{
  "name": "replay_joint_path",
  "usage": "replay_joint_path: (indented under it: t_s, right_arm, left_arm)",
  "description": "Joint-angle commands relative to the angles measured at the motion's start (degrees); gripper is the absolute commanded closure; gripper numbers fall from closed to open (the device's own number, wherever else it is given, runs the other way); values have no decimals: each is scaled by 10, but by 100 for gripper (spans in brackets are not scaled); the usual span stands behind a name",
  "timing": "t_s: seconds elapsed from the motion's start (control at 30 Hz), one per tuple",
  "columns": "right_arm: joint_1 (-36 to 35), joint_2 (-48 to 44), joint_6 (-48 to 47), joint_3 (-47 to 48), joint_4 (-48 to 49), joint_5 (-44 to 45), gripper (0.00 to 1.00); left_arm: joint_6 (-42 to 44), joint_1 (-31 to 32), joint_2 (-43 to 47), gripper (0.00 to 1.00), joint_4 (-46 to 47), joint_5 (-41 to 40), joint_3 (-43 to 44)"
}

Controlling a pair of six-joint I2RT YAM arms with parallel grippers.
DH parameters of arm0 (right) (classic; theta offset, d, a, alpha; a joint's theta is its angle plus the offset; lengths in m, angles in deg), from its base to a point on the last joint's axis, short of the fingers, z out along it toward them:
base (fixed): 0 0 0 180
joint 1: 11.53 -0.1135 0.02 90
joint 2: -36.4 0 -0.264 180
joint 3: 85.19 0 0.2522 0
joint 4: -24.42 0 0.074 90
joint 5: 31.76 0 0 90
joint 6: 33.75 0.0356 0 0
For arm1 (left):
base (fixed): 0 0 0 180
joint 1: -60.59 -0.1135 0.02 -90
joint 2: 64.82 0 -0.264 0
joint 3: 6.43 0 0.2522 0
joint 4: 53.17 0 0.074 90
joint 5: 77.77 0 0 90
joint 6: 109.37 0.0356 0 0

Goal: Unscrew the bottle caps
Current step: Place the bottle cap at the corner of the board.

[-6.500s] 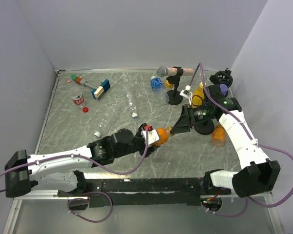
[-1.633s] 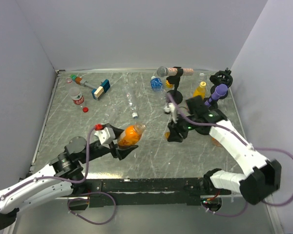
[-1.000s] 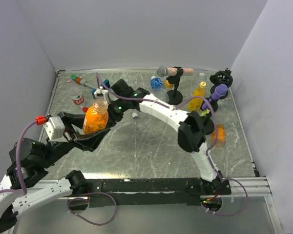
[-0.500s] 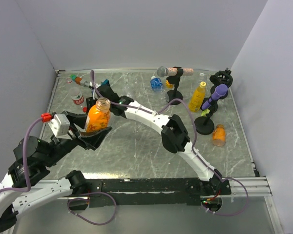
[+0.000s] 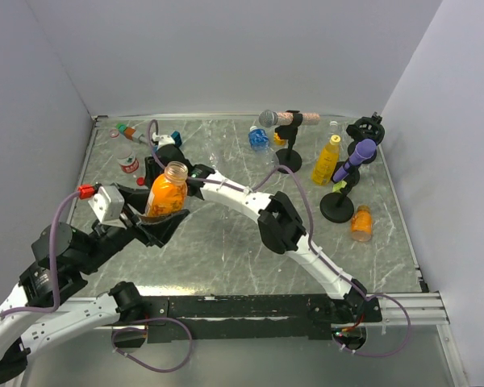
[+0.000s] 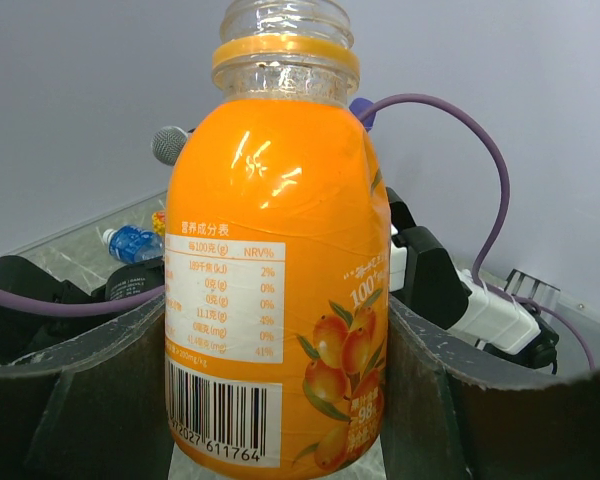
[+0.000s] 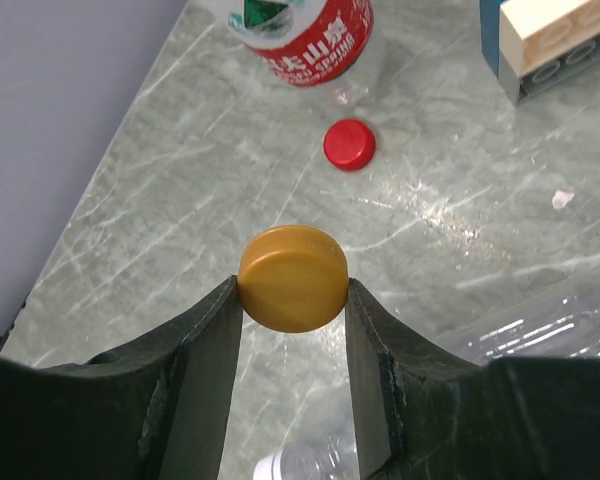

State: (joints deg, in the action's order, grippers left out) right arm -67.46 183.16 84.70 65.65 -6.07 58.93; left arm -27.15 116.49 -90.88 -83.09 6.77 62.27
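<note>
Two hands are counted. Nearest, one orange bottle [image 6: 280, 200] is gripped upright by the left hand [image 5: 158, 218], with a finger pressed against each side of its lower body, and is held raised above the desk [image 5: 226, 250]. It is wrapped in an orange sleeve. Its clear threaded neck is left open above an orange ring, and its label is printed with a white nutrition table, a barcode and fruit. Just beyond it, one orange cap [image 7: 293, 275] is pinched by its ribbed rim between the fingers of the right hand [image 7: 293, 295], flat face towards the wrist camera, in the air over the left part of the desk. Beneath it, one red cap [image 7: 349, 144] is seen lying on the desk, and past that lie one red-labelled bottle [image 7: 302, 35] and one blue-and-tan block [image 7: 545, 40]. To the right, a second orange bottle [image 5: 360, 223] is laid on its side. Farther back, one yellow bottle [image 5: 325, 160] is stood upright between two stands, on which two microphones are counted, a purple mic [image 5: 361, 151] and a grey mic [image 5: 268, 118]. One blue-labelled bottle [image 5: 260, 139] is laid by the grey one.
</note>
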Motion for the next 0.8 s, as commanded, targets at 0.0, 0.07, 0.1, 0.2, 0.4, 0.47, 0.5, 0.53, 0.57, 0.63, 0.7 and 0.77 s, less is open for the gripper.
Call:
replay_joint_path:
  t_s: [0.0, 0.07, 0.1, 0.2, 0.4, 0.47, 0.5, 0.53, 0.57, 0.63, 0.7, 0.77]
  right_arm:
    - [-12, 21, -13, 30, 43, 36, 69]
    - [-12, 27, -15, 27, 45, 38, 68]
    - [-12, 29, -17, 26, 47, 38, 66]
    - [-12, 34, -23, 23, 51, 37, 64]
    - [-13, 41, -29, 14, 55, 36, 60]
    - [-13, 41, -29, 14, 54, 36, 59]
    - [-12, 41, -29, 14, 53, 34, 57]
    - [-12, 39, -30, 14, 53, 31, 55]
    - [-12, 38, -34, 13, 52, 29, 54]
    - [-12, 32, -39, 11, 54, 22, 48]
    - [-13, 27, -45, 10, 54, 15, 48]
    - [-12, 20, -49, 6, 57, 5, 45]
  left_arm:
    - [-10, -1, -9, 88, 18, -3, 4]
    - [-9, -1, -9, 88, 19, -3, 3]
    - [-9, -1, -8, 88, 19, -3, -1]
    - [-11, -1, -4, 88, 24, -3, -5]
    - [-12, -1, -1, 88, 25, -3, -10]
    - [-11, -1, 0, 88, 25, -3, -10]
    - [-12, -1, -1, 88, 25, -2, -10]
    - [-12, -1, 0, 88, 25, -2, -10]
    - [-13, -1, 0, 88, 25, -3, -11]
    - [-14, -1, 4, 88, 25, -2, -11]
    - [-16, -1, 7, 88, 25, -2, -13]
    - [-18, -1, 9, 88, 23, -1, -15]
